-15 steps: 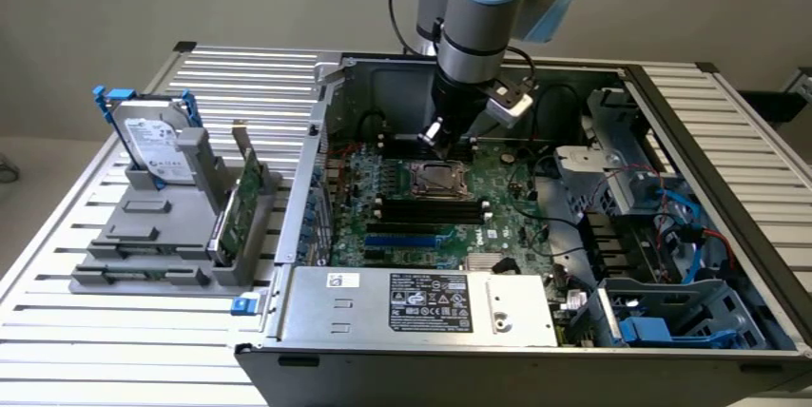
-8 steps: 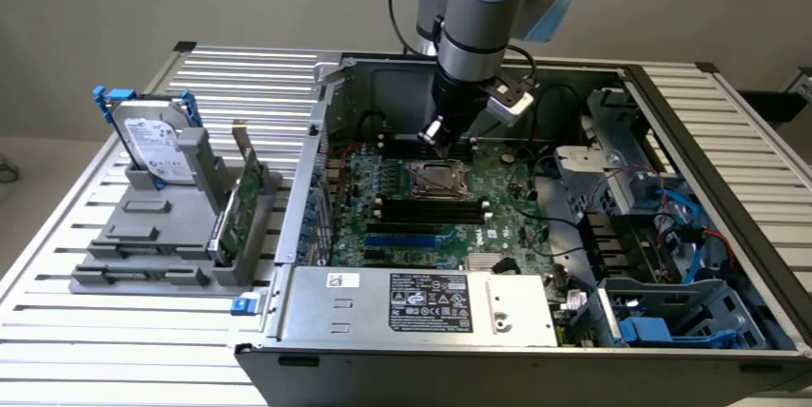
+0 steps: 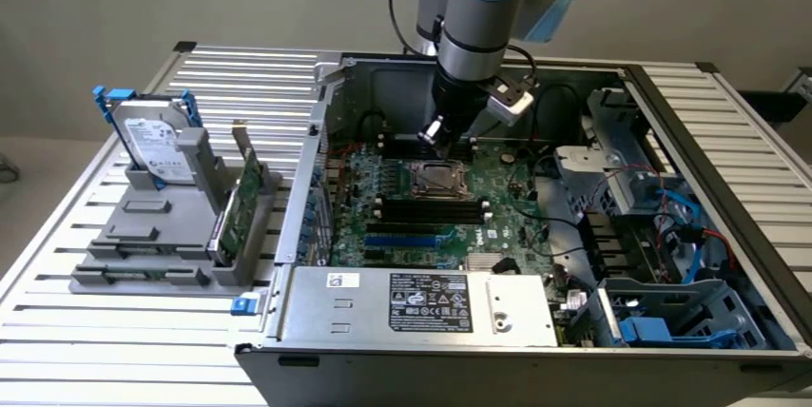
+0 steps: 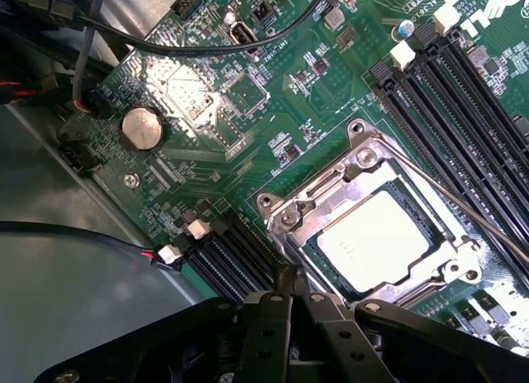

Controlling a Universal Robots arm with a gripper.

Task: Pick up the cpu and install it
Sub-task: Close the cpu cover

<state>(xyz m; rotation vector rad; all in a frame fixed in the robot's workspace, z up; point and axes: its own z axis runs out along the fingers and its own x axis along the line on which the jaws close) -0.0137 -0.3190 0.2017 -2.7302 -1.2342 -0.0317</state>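
The cpu (image 4: 383,241), a small square chip with a silvery top, lies flat inside the metal socket frame (image 4: 331,203) on the green motherboard (image 4: 207,93). In the exterior view the socket with the cpu (image 3: 436,180) sits mid-board inside the open computer case. My gripper (image 4: 290,277) is shut with nothing between its fingers. It hovers just off one corner of the socket frame, apart from the chip. From outside, the gripper (image 3: 435,135) hangs over the board slightly behind the socket.
A thin wire lever (image 4: 463,208) crosses beside the socket, next to black memory slots (image 4: 463,93). A coin battery (image 4: 141,126) and black cables (image 4: 207,45) lie near. Outside the case, a hard drive (image 3: 155,148) stands in a grey holder (image 3: 159,236) at the exterior view's left.
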